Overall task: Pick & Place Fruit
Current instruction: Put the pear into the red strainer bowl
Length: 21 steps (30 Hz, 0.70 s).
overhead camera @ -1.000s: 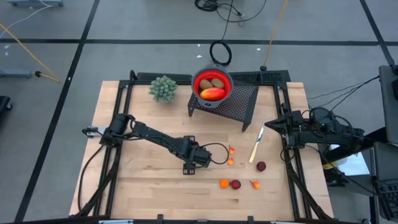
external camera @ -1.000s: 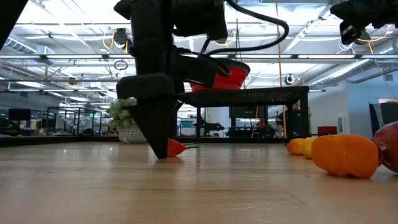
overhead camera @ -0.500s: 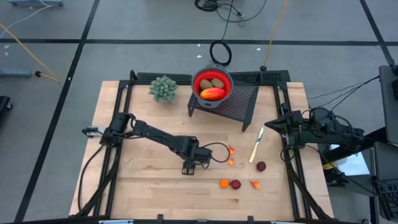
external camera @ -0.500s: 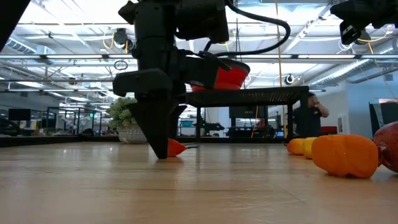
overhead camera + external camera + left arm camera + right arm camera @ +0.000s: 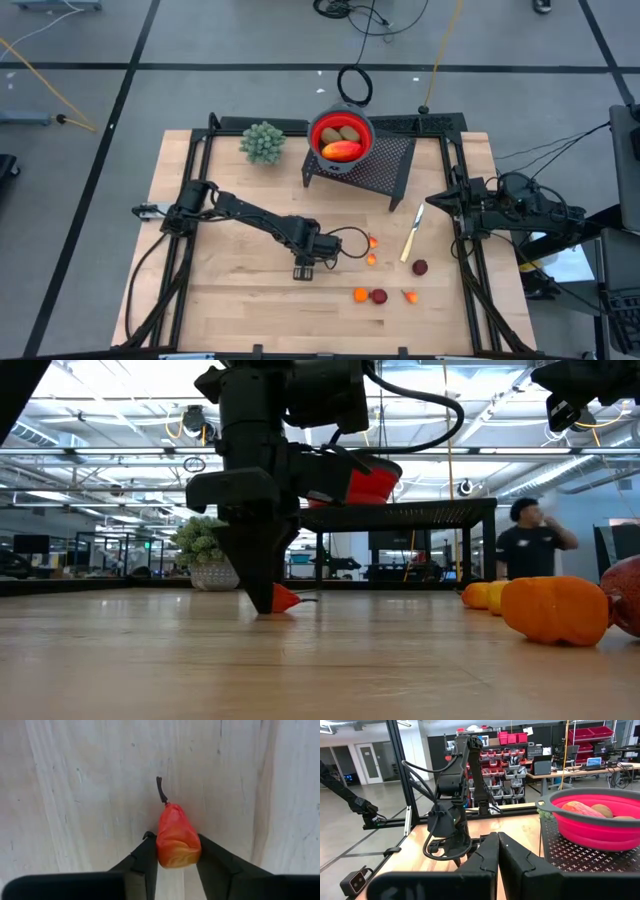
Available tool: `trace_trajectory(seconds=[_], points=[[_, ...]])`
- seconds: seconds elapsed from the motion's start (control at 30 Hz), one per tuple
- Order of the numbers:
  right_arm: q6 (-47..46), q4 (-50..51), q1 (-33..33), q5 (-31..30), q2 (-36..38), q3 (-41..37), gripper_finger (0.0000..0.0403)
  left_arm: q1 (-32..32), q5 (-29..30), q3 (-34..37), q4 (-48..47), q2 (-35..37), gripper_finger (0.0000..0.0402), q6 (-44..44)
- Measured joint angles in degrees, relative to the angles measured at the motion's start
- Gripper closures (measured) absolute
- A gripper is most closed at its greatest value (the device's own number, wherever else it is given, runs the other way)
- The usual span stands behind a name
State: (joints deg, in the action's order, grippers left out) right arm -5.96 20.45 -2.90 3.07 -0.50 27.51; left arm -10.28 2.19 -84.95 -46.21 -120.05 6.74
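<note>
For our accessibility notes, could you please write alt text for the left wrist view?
The left gripper has its two dark fingers pressed against the sides of a small red-orange toy pear with a dark stem, lying on the pale wooden table.

No text, label, brand, number or sign can be read in any view (the shelf bins and screens at the upper right of the right wrist view stay illegible).
</note>
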Motion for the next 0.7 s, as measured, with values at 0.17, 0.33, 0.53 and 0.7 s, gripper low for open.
trace_trajectory(seconds=[0.17, 0.33, 0.53, 0.7], points=[[0.0, 0.0, 0.0, 0.0, 0.0, 0.0, 0.0403, 0.2, 1.6, -1.9, -1.7, -0.2, 0.0309, 0.5], [0.0, 0.0, 0.0, 0.0, 0.0, 0.0, 0.0403, 0.4, 1.0, -5.1, -4.3, 1.0, 0.0304, 1.3], [0.0, 0.0, 0.0, 0.0, 0.0, 0.0, 0.0403, 0.9, -1.2, -7.3, -2.7, 7.7, 0.0308, 2.4], [0.0, 0.0, 0.0, 0.0, 0.0, 0.0, 0.0403, 1.4, -3.7, -7.3, 4.8, 15.1, 0.0304, 5.6]])
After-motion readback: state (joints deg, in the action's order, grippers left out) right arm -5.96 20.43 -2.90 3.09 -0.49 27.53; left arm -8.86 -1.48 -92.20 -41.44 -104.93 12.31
